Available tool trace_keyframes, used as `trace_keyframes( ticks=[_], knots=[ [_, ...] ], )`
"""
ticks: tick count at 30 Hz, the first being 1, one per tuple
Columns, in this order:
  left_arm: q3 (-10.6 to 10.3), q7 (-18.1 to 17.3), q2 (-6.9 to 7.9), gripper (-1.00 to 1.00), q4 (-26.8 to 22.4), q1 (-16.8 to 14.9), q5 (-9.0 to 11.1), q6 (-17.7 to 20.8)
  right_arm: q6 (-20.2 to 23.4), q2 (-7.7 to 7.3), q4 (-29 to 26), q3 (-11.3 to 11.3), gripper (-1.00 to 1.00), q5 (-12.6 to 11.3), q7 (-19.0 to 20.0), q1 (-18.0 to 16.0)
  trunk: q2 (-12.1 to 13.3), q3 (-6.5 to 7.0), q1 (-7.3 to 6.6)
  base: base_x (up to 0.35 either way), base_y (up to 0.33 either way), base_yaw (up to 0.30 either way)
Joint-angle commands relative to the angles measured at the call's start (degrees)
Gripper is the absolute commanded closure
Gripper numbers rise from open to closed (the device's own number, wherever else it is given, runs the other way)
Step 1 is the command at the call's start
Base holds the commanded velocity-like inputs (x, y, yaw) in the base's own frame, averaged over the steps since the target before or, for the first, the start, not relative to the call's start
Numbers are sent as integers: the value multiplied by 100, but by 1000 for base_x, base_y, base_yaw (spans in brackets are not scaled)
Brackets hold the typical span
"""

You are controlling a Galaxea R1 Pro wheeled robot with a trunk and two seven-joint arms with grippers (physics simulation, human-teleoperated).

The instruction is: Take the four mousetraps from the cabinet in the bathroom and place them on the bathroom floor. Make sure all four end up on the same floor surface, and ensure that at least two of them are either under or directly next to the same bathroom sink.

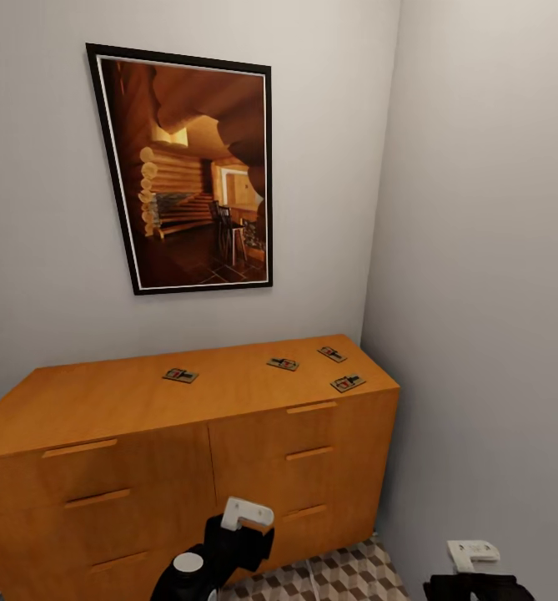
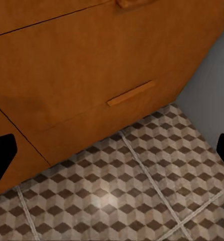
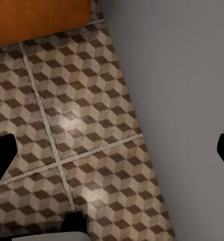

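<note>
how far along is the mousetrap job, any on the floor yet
Nothing is placed yet. All four mousetraps lie on top of the cabinet, three clustered toward its right end. The robot faces it with the left gripper and right gripper open, empty and low above the bathroom floor. All four pickups and placements by a sink remain.

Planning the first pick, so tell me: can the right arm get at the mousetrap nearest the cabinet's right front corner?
Probably yes: that mousetrap lies uncovered on the cabinet top, and the right gripper hangs low beside it, open.
</note>
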Motion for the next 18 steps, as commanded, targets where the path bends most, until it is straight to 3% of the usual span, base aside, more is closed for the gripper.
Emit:
trace_keyframes(
  ticks=[1,5,9,18],
  knots=[
    [-91,-4,-17,-100,-47,-39,-46,44,83,-3,-84,-8,-100,5,-6,-6,-4,-6,0,0,0,0],
    [-310,-6,-73,-100,-140,-187,-46,93,247,-5,-274,-26,-100,11,-23,-34,-4,-6,0,0,0,0],
    [-490,-8,-108,-100,-199,-534,-35,179,458,-1,-404,-39,-100,14,-49,-168,-4,-6,0,0,0,0],
    [-610,-9,-108,-100,-247,-1407,18,323,746,1,-480,-51,-100,18,-80,-581,-4,-6,0,0,0,0]
  ],
)
